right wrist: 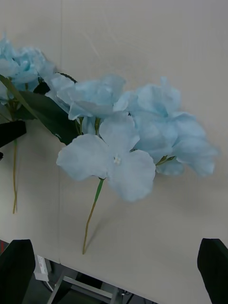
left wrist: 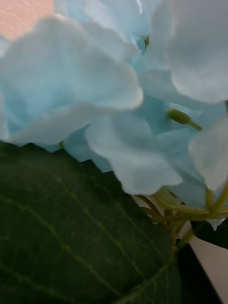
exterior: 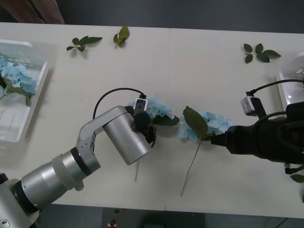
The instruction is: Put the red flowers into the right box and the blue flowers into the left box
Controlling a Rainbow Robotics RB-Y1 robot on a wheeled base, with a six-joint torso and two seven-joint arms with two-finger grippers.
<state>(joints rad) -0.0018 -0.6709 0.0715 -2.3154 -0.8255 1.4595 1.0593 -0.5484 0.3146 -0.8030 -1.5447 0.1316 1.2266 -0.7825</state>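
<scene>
The left arm (exterior: 71,171) reaches in from seven o'clock, and its left gripper (exterior: 142,124) sits down on a blue flower (exterior: 159,109) near the table's middle; petals and a big leaf (left wrist: 71,237) press right up against its wrist camera, and I cannot tell whether its fingers are closed. That flower's stem (exterior: 137,171) runs back toward six o'clock. Just beside it at three o'clock lies a second blue flower (exterior: 216,123), with a broad green leaf (exterior: 195,121) across it and a long stem (exterior: 190,168) trailing to six o'clock. The right gripper (exterior: 223,140) points at it from three o'clock, its black fingers (right wrist: 16,268) spread wide apart and holding nothing. At nine o'clock the left box (exterior: 33,102) holds another blue cluster (exterior: 19,78). The right box (exterior: 289,88) shows at the three o'clock edge. Loose leaf sprigs (exterior: 83,42) lie along the far edge of the white table (exterior: 190,61).
</scene>
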